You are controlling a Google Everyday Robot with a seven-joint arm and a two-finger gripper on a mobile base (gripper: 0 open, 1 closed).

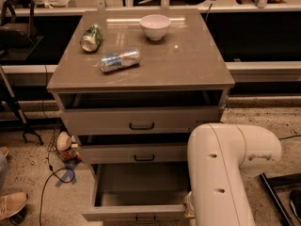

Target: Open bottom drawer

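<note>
The cabinet [141, 81] has three grey-tan drawers, each with a small black bar handle. The bottom drawer [136, 213] is pulled far out, and its inside [141, 185] shows bare. Its handle [145, 218] sits at the frame's lower edge. The middle drawer [136, 153] and top drawer [141, 120] each stand out a little. My white arm [225, 173] fills the lower right, next to the right end of the bottom drawer's front. My gripper is partly in view at the arm's lower left edge.
On the cabinet top lie a green can [91, 37], a blue and silver can [120, 60] and a white bowl [155, 26]. On the floor at left are a cable [49, 173], a small object [64, 142] and a shoe [11, 205].
</note>
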